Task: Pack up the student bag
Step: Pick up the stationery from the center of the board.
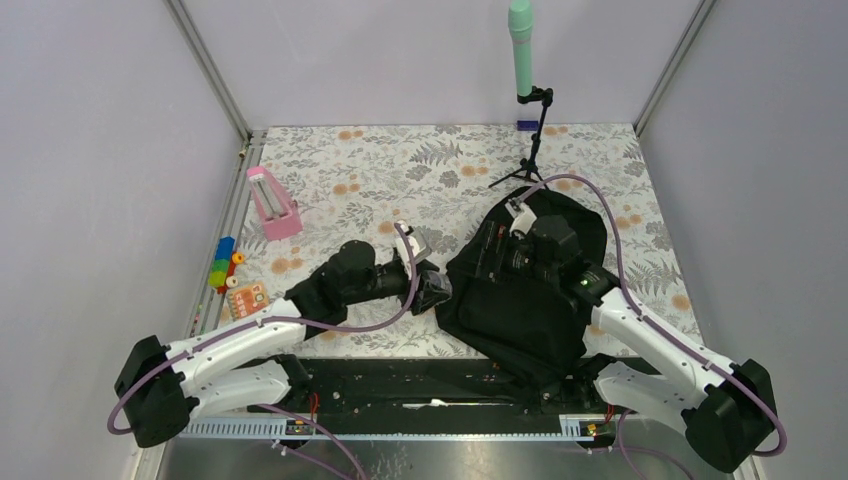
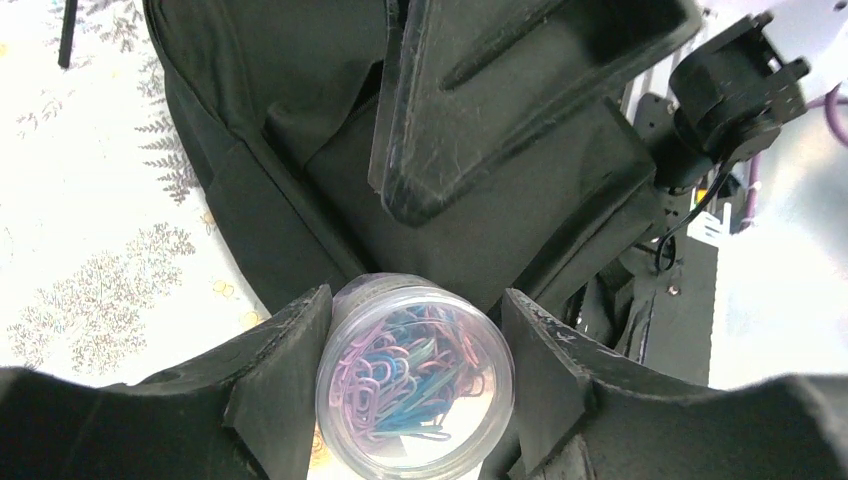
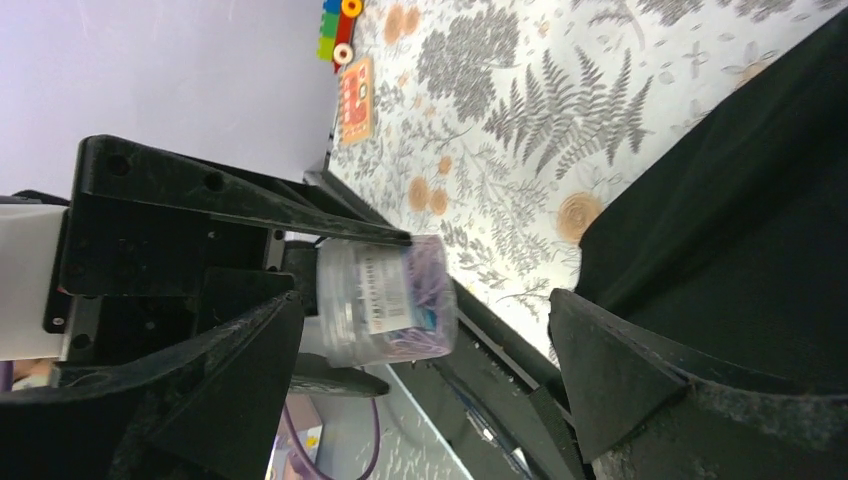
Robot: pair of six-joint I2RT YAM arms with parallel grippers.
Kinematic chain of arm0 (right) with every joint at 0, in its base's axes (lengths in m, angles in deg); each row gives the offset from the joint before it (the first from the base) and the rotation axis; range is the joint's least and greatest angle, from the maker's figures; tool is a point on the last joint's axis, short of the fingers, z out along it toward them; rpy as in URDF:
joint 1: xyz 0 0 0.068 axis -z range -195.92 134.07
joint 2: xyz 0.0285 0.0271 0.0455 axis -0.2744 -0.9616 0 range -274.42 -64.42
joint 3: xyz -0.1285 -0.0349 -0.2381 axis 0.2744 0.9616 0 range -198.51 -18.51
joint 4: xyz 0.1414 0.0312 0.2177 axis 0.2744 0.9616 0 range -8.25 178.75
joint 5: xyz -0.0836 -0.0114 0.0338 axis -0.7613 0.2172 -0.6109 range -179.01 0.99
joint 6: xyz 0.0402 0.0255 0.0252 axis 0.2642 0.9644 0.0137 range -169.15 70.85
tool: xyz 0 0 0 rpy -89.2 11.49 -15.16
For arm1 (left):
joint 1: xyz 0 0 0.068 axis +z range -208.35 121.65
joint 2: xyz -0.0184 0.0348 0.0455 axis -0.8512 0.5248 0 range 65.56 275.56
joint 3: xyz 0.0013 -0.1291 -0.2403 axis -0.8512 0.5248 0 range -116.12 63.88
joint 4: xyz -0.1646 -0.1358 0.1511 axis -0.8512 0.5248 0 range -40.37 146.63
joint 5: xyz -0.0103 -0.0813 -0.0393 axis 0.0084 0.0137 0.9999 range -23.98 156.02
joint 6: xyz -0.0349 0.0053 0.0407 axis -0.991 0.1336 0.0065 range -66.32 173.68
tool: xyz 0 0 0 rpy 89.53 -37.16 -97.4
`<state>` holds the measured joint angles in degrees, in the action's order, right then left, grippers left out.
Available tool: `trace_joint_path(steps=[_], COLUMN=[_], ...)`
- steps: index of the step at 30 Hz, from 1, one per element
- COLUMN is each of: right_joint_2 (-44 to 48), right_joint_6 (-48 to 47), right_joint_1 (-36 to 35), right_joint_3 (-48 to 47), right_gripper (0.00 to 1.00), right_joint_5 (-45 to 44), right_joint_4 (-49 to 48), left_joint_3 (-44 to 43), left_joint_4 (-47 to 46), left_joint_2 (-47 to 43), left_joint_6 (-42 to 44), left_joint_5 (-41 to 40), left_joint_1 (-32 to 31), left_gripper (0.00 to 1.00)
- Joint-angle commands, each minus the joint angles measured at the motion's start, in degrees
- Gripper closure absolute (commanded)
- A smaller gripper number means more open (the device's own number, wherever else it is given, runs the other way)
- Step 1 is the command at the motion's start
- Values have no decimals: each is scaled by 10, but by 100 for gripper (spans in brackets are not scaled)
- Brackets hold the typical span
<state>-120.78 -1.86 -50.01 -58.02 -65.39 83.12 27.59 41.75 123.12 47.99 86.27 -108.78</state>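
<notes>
The student bag lies slumped on the desk, right of ctr, ahead and to the left of the right arm's base. It's black fabric, crumpled, w/ its near end hanging toward the desk's front edge.

The left claw reaches in from the left and is clamped on a small clear jar of paper clips. One finger presses each side of the jar, and the pink, blue and purple clips show through the lid. The jar is just beside the bag's left edge. It's lifted off the desk.

The right claw is over the bag's upper part, pointing left toward the jar. Its fingers are spread wide and grip nothing. From the right wrist view the jar shows beyond the gap, labelled side on, pinched by the other arm's fingers.

Elsewhere on the floral desk cover:
- a pink stand at far left
- some coloured blocks nearer the left edge
- an orange card just below the blocks
- a tripod at the back, holding a mint-green cylinder upright

All of these but the tripod are well apart from the bag.
</notes>
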Motion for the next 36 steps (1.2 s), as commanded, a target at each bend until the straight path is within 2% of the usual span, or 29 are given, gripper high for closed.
trace_joint_path(steps=[1,15,18,21,25,30,32,35,36], right_joint_2=[-15,-52,-47,-39,-29,-21,-16,-3,1], right_joint_6=[24,-15,-13,-11,-15,-19,-21,-41,-55], right_joint_1=[-31,-53,-58,-60,-60,-60,-60,-60,-60], right_joint_3=[-22,-32,-27,-19,-14,-11,-11,-14,-21], right_gripper=[0,0,3,11,30,46,49,50,50], right_joint_5=[29,69,65,60,26,8,0,-38,-56], right_joint_4=[-51,-22,-37,-63,-56,-48,-46,-24,0], left_joint_3=[-41,-59,-61,-59,-62,-63,-64,-66,-66], left_joint_4=[6,-45,-53,-66,-66,-68,-67,-68,-69], left_joint_2=[12,35,38,39,45,48,50,51,50], left_joint_6=[43,53,53,53,53,53,53,49,49], left_joint_5=[-43,-98,-102,-102,-98,-99,-99,-98,-95], left_joint_1=[-24,-72,-75,-79,-80,-81,-81,-81,-81], left_gripper=[81,82,81,81,80,76,65,28,24])
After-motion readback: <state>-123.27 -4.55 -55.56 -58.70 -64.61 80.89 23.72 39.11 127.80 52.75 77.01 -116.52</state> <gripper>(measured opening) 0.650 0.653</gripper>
